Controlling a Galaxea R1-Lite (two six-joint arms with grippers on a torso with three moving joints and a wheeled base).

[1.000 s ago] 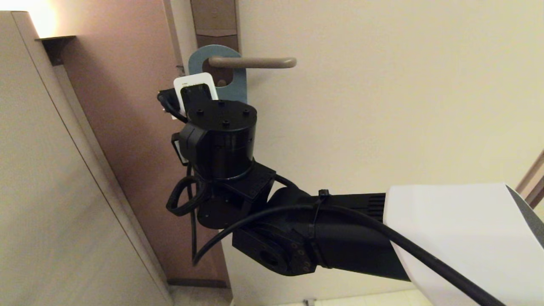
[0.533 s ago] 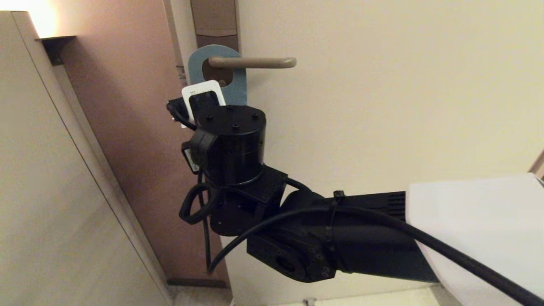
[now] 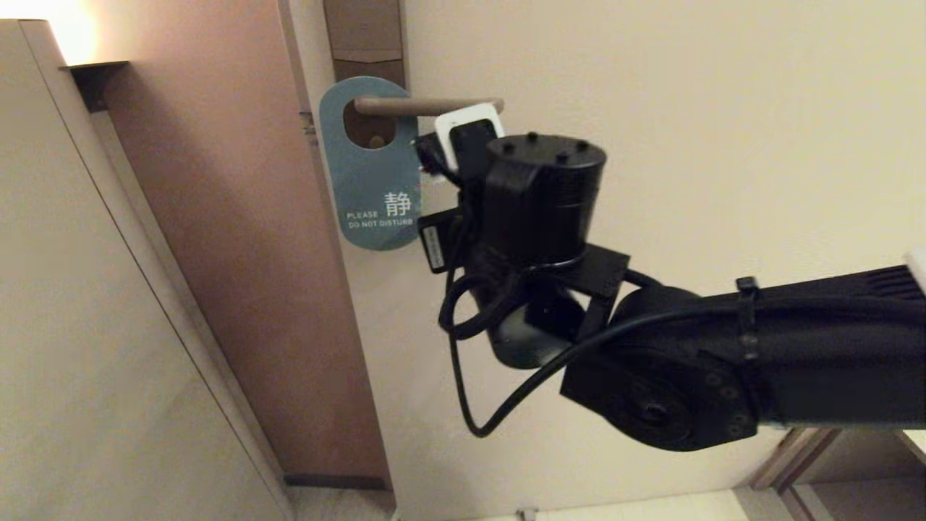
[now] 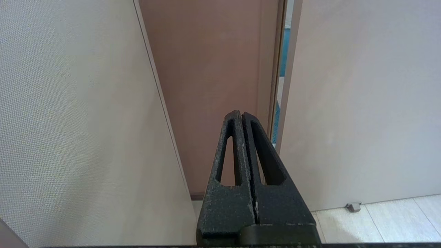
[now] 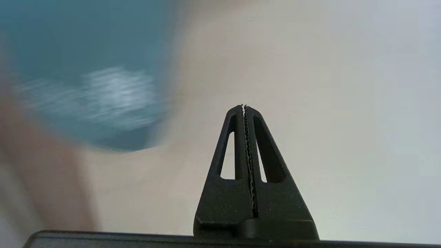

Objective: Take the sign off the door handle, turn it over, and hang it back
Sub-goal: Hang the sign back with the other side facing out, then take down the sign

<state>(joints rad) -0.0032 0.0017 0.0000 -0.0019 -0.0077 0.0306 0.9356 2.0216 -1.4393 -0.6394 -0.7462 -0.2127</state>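
Observation:
The sign [image 3: 372,181] hangs on the door handle [image 3: 405,106] by its oval hole, blue face out, reading "PLEASE DO NOT DISTURB". The handle is a beige lever on a brown lock plate [image 3: 365,32]. My right arm's wrist [image 3: 542,195] is just right of the sign, below the handle's free end; its fingers are hidden in the head view. In the right wrist view the right gripper [image 5: 243,106] is shut and empty, facing the door, with the sign [image 5: 86,69] a blurred blue shape off to one side. My left gripper [image 4: 240,113] is shut and empty, parked low.
The cream door [image 3: 651,108] fills the right side. A brown frame panel [image 3: 217,217] and a beige wall [image 3: 72,325] stand to the left. A small door stop [image 4: 353,206] sits on the tiled floor at the door's foot.
My right arm has swung to the right, from in front of the sign's lower half to beside it. The sign's whole blue face now shows. The sign stays on the handle.

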